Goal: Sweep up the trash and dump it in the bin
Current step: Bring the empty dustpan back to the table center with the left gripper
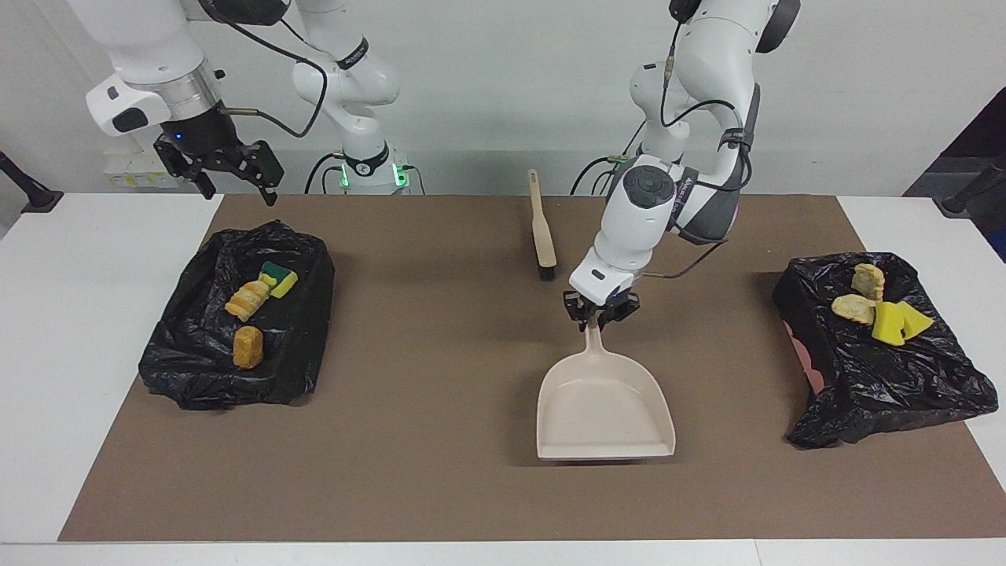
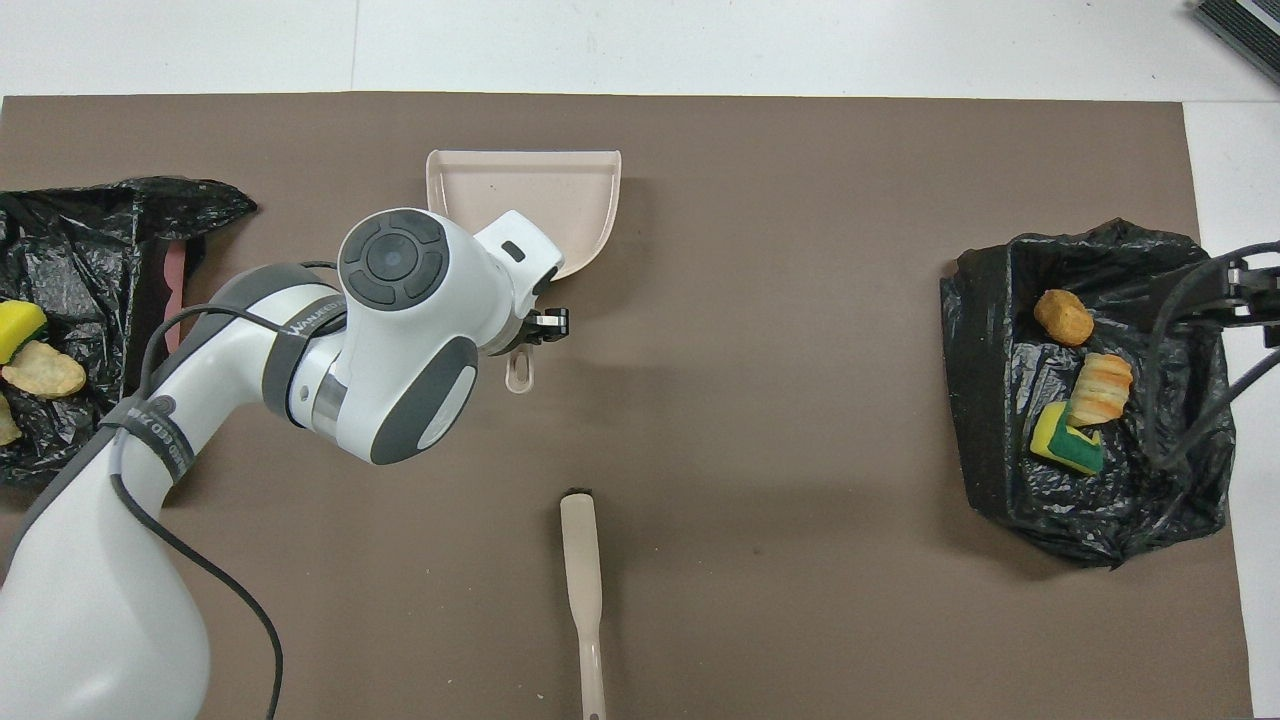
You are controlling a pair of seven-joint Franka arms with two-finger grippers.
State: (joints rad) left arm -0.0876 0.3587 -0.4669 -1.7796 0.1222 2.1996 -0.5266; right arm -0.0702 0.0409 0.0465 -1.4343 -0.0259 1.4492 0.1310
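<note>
Bright, even light from above; soft shadows, both views sharp, no glare.

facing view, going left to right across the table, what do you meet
right gripper over a black bin bag → brush → left gripper on the dustpan handle → second black bin bag

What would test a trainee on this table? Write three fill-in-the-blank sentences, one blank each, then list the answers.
1. The brush lies ____ to the robots than the dustpan.
2. The left gripper is at the dustpan's ____.
3. The bin at the right arm's end of the table holds ____ pieces of trash.

Missing words: nearer; handle; three.
</note>
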